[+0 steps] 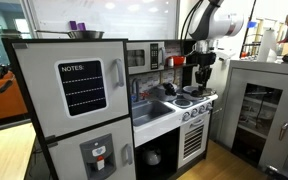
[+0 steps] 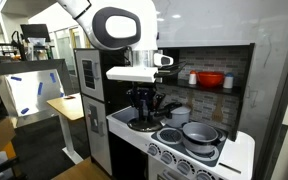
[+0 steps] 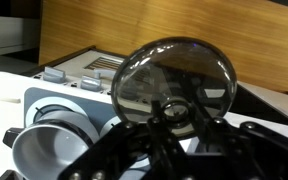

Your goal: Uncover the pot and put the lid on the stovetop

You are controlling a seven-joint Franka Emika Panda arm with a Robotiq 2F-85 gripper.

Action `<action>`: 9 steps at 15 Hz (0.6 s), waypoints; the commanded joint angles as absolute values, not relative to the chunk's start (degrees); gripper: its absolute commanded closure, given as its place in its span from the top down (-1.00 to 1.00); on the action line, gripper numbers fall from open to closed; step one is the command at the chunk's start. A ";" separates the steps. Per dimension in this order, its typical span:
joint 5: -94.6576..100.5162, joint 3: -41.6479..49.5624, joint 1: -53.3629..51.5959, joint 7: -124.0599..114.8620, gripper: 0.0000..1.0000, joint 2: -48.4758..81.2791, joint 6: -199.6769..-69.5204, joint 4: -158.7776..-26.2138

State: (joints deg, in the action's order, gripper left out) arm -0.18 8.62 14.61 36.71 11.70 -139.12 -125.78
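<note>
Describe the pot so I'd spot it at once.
Start at the toy kitchen's white stovetop in an exterior view. The pot stands on a burner there, to one side of the gripper, which holds the lid. It is small, grey and open-topped, unlike the flat black rings around it.

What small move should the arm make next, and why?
Probably lower the lid onto a bare part of the stovetop. The hand seems shut on the lid's knob in the wrist view, and the pot looks uncovered already.
</note>
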 commanded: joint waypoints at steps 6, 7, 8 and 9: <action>0.54 7.26 14.10 38.01 -0.83 12.48 -139.66 -125.09; 0.49 7.10 13.99 38.18 -0.83 12.71 -139.86 -125.02; 0.65 6.95 13.87 38.23 -0.83 12.97 -139.95 -124.91; 0.60 6.71 13.78 38.44 -0.83 13.36 -140.16 -124.75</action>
